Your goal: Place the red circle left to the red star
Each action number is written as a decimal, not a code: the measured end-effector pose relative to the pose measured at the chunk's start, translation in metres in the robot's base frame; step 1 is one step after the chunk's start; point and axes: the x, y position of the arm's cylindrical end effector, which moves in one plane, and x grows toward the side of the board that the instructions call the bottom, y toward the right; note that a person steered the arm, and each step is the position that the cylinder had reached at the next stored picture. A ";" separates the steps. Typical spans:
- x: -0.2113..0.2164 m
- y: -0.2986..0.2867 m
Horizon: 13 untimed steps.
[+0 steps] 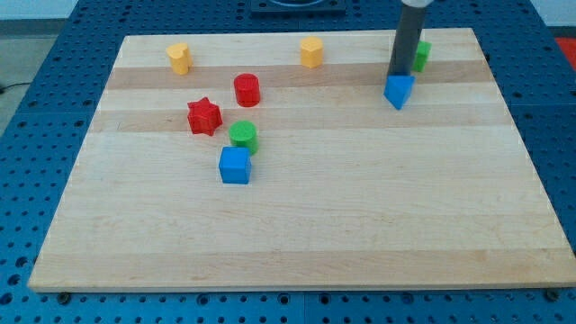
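Observation:
The red circle stands on the wooden board at the upper left of centre. The red star lies just below and to its left, a small gap between them. My tip is far to the view's right, near the top edge, touching the top of a blue triangular block. The rod partly hides a green block behind it.
A green circle sits right of the red star, with a blue cube just below it. A yellow block is at the top left and another yellow block at top centre. The wooden board rests on a blue perforated table.

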 end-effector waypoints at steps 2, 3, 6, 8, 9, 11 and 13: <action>0.019 -0.042; -0.003 -0.085; 0.004 -0.212; -0.001 -0.267; 0.026 -0.296; 0.030 -0.331; 0.021 -0.339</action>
